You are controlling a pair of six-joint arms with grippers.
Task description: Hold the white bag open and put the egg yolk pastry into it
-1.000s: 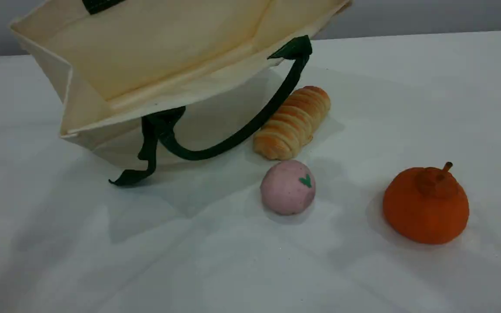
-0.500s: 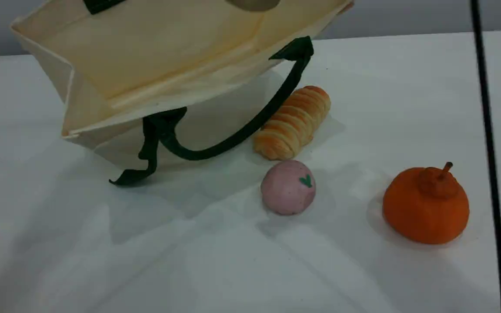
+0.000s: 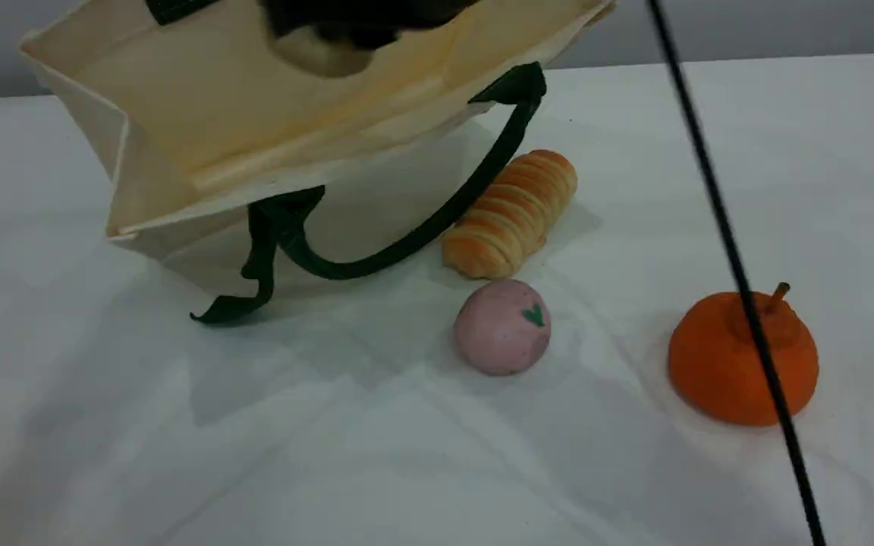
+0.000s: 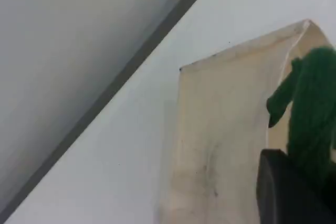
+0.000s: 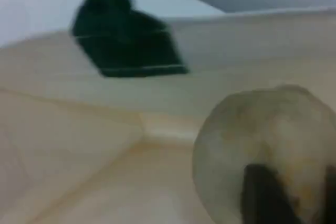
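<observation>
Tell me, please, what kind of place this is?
Probably a robot practice table, not a real kitchen: a plain white table before a grey wall, toy-like foods such as the bread roll, and a white bag held up.

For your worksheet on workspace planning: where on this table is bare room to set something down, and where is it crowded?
Free: the near strip in front of the pink ball and orange fruit, and the left side beside the white bag. Crowded: between bag handle, bread roll and ball.
</observation>
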